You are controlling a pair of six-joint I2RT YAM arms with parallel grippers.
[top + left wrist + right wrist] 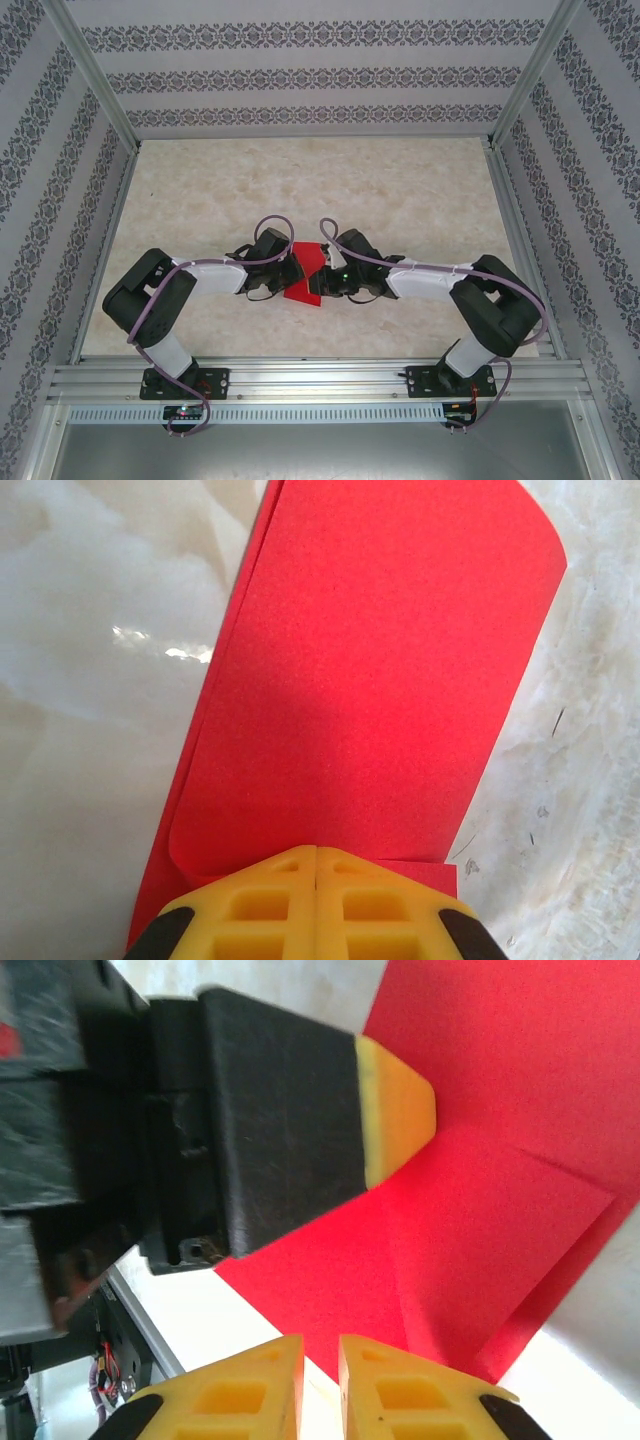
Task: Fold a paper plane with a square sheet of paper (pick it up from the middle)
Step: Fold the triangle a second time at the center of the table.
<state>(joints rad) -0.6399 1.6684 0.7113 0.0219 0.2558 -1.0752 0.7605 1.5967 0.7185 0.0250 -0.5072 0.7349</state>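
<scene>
One limp, easily creased bright red paper sheet (370,680), partly folded, sits mid-way on the pale marbled table (300,180), its edge the sensible hold, its top pressed down by the shut left gripper (315,855); the right gripper (320,1352) stands narrow, grip unclear.

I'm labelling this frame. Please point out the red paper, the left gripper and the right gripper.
red paper (370,680), left wrist view, middle of its top flap.
left gripper (315,858), left wrist view, where its yellow fingertips meet.
right gripper (320,1350), right wrist view, between its yellow fingertips.
</scene>
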